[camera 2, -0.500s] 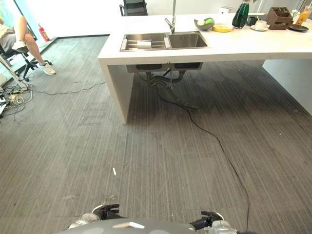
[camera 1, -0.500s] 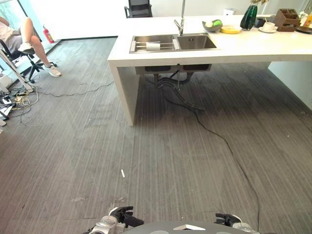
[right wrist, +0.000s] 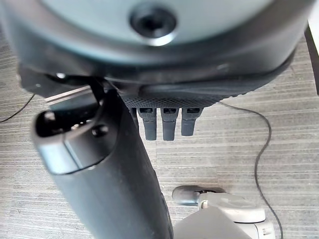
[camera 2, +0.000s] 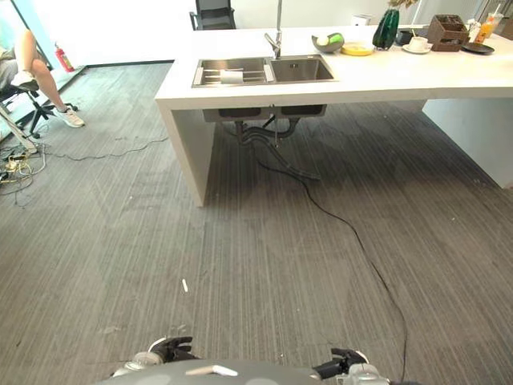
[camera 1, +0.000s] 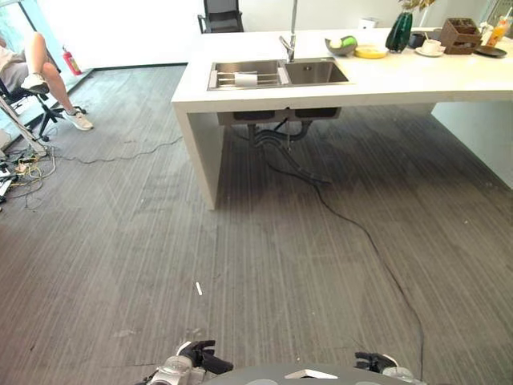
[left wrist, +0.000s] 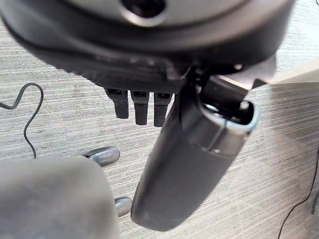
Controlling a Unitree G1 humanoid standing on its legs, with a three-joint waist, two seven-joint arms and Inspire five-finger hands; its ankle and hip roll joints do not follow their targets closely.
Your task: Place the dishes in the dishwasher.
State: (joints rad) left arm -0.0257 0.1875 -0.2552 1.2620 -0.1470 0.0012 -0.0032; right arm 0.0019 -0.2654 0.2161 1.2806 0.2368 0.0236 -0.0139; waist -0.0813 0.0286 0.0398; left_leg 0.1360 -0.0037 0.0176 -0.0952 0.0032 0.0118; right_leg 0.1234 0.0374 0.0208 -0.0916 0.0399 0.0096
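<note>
Bowl (camera 1: 341, 46), yellow plate (camera 1: 371, 53) and cup (camera 1: 431, 46) on counter (camera 1: 401, 80) right of sink (camera 1: 317, 72), well apart from left hand (camera 1: 200, 357) and right hand (camera 1: 373, 361), both relaxed, empty.

Brushed steel sink (camera 1: 319, 71), smooth white counter (camera 1: 401, 78), ribbed grey floor (camera 1: 280, 257).

We note a white counter (camera 1: 401, 80) standing on the grey striped floor (camera 1: 120, 224). A double sink (camera 1: 317, 72) is set into the counter, with a tap (camera 1: 290, 36) behind it. To its right, in order, stand a bowl (camera 1: 341, 46), a yellow plate (camera 1: 371, 53), a dark green vase (camera 1: 398, 32), a cup (camera 1: 431, 45) on a saucer (camera 1: 430, 52), a wooden box (camera 1: 456, 34) and a dark plate (camera 1: 489, 51). On the floor, well apart from the counter, lies one small white scrap (camera 1: 199, 288).
</note>
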